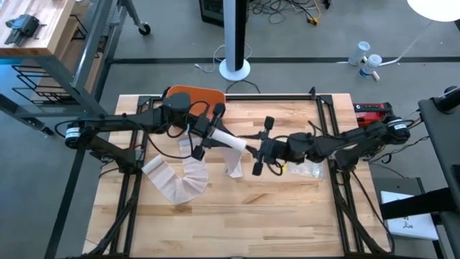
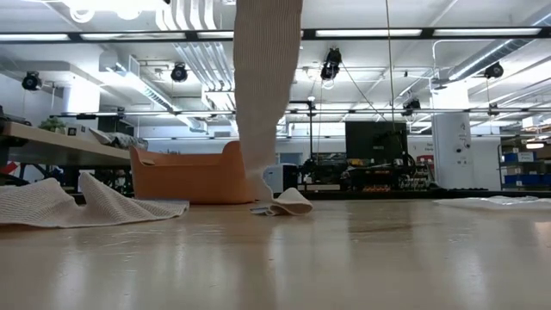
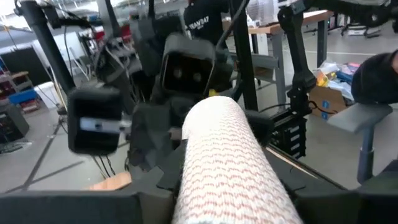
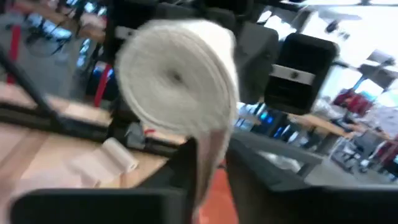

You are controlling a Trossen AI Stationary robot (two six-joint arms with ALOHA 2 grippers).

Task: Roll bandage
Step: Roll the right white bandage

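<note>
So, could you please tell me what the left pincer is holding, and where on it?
The left pincer holds the bandage roll above the table at one end; the right pincer is open and empty near the other end, while the roll's loose tail trails onto the wood.

I'm running this rig in a robotics lab or workshop. My wooden worktable [image 1: 237, 208] sits on grey concrete floor. At eleven o'clock from it stand a butcher-block bench [image 1: 36, 25] and wire shelving [image 1: 32, 83]. Across the table I see exposed ceiling ducts [image 2: 194, 43], strip lights [image 2: 379, 33], a dark monitor [image 2: 374, 142] and storage racks [image 2: 521, 159].
</note>
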